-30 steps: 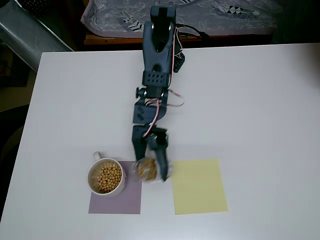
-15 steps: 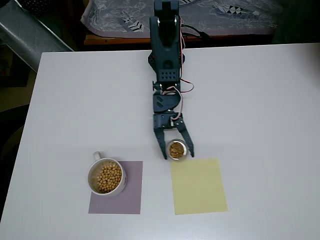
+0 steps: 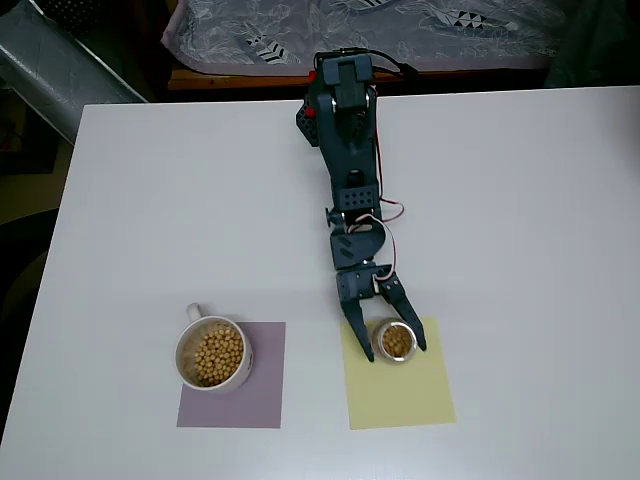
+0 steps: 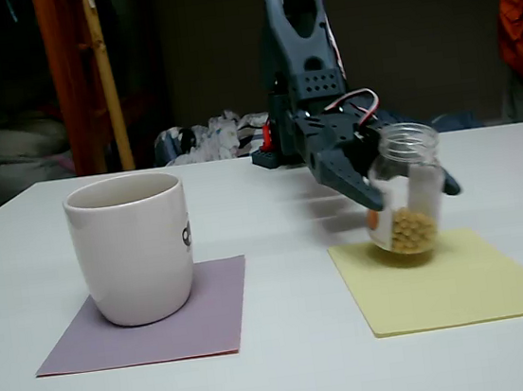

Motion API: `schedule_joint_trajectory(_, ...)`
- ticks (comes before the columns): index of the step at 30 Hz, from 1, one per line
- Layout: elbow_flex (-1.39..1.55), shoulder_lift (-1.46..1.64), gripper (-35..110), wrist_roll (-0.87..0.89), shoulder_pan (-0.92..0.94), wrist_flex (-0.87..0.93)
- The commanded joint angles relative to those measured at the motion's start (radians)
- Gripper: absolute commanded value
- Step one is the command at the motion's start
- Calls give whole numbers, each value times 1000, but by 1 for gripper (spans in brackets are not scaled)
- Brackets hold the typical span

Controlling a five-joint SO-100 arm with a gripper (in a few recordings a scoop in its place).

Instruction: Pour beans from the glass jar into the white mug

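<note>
Gripping upright glass jar above yellow sheet, claw closed on it.

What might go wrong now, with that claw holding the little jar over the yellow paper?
1. The glass jar looks slightly tilted in the claw; if released before resting flat on the yellow sheet, it may tip.
2. Some beans remain in the open jar, so a tip would likely scatter them on the table.
</note>
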Motion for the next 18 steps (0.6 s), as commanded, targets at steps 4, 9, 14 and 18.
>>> schedule_joint_trajectory(4, -202, -120, 7, -20, -31, -21)
schedule_joint_trajectory(9, -295, -212, 8, -28, -29, -21)
schedule_joint_trajectory(14, -311, -230, 23, -17, -21, -23)
schedule_joint_trajectory(18, -311, -213, 39, 3, -21, -23)
